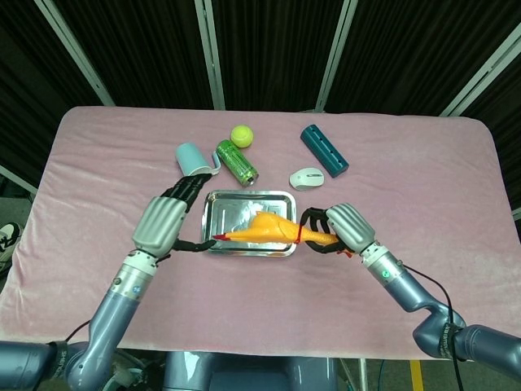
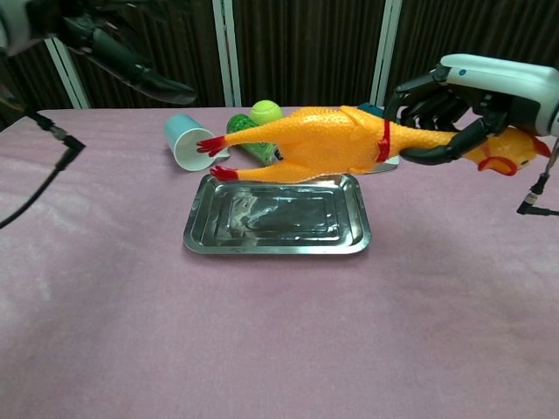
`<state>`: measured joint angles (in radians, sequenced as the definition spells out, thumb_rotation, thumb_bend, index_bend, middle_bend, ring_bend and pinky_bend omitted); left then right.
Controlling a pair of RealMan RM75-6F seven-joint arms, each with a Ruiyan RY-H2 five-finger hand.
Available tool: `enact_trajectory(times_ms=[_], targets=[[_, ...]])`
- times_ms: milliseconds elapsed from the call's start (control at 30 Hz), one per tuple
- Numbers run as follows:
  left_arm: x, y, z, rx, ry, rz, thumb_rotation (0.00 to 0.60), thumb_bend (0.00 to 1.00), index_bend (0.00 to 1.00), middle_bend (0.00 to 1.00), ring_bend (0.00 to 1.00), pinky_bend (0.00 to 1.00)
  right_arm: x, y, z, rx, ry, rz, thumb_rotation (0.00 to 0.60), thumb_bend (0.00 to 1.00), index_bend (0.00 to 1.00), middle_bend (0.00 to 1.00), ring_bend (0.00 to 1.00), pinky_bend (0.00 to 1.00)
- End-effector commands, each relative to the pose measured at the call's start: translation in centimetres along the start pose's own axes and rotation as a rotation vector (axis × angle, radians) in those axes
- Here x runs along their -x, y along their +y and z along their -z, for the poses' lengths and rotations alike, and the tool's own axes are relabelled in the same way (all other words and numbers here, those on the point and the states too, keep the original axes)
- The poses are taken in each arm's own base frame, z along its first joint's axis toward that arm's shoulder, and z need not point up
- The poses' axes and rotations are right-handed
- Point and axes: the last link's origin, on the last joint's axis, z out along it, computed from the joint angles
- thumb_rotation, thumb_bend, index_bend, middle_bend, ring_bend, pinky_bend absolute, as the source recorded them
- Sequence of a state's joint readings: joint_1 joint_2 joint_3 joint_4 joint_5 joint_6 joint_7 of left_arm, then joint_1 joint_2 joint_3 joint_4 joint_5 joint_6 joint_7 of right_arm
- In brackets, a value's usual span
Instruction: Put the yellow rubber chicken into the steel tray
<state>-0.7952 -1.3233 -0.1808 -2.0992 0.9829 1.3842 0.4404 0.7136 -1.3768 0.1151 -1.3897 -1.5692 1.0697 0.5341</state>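
Note:
The yellow rubber chicken (image 1: pixel 267 229) (image 2: pixel 327 144) hangs level above the steel tray (image 1: pixel 224 208) (image 2: pixel 278 218), red feet pointing left. My right hand (image 1: pixel 337 230) (image 2: pixel 467 92) grips its neck just past the red collar, and its head (image 2: pixel 505 154) sticks out beyond the fingers. My left hand (image 1: pixel 167 221) (image 2: pixel 118 54) is open, fingers spread, off to the left of the tray and clear of the chicken's feet. The tray itself holds nothing.
Behind the tray stand a light blue cup (image 1: pixel 194 162) on its side, a green can (image 1: pixel 237 161), a yellow-green ball (image 1: pixel 242 135), a white mouse (image 1: pixel 307 177) and a dark teal cylinder (image 1: pixel 324 149). A pink cloth (image 1: pixel 423 187) covers the table.

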Motion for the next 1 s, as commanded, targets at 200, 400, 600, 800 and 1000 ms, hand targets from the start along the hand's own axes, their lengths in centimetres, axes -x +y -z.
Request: enact_trajectory(times_ms=[200, 400, 600, 800, 1000], targets=[[-2.5, -5.9, 6.6, -0.058, 0.066, 0.016, 0.600, 0.00, 0.00, 0.07, 0.08, 0.26, 1.2, -1.6, -3.7, -0.017, -0.049, -0.091, 0.600, 0.66, 0.87, 0.70, 0.71, 0.85], [-2.4, -8.2, 9.2, -0.093, 0.069, 0.027, 0.600, 0.00, 0.00, 0.07, 0.08, 0.26, 2.1, -2.2, -6.6, -0.004, -0.074, -0.113, 0.600, 0.66, 0.87, 0.70, 0.71, 0.85], [-2.2, -9.7, 10.5, -0.131, 0.069, 0.024, 0.600, 0.00, 0.00, 0.07, 0.08, 0.26, 3.3, -1.9, -9.0, 0.028, -0.097, -0.069, 0.600, 0.66, 0.87, 0.70, 0.71, 0.85], [-2.1, -10.6, 10.8, -0.167, 0.068, 0.037, 0.600, 0.00, 0.00, 0.07, 0.08, 0.26, 4.7, -0.9, -10.3, 0.071, -0.120, -0.017, 0.600, 0.66, 0.87, 0.70, 0.71, 0.85], [-2.1, -10.9, 10.7, -0.178, 0.064, 0.042, 0.600, 0.00, 0.00, 0.07, 0.08, 0.26, 5.9, -0.1, -11.0, 0.099, -0.128, 0.014, 0.600, 0.66, 0.87, 0.70, 0.68, 0.83]])
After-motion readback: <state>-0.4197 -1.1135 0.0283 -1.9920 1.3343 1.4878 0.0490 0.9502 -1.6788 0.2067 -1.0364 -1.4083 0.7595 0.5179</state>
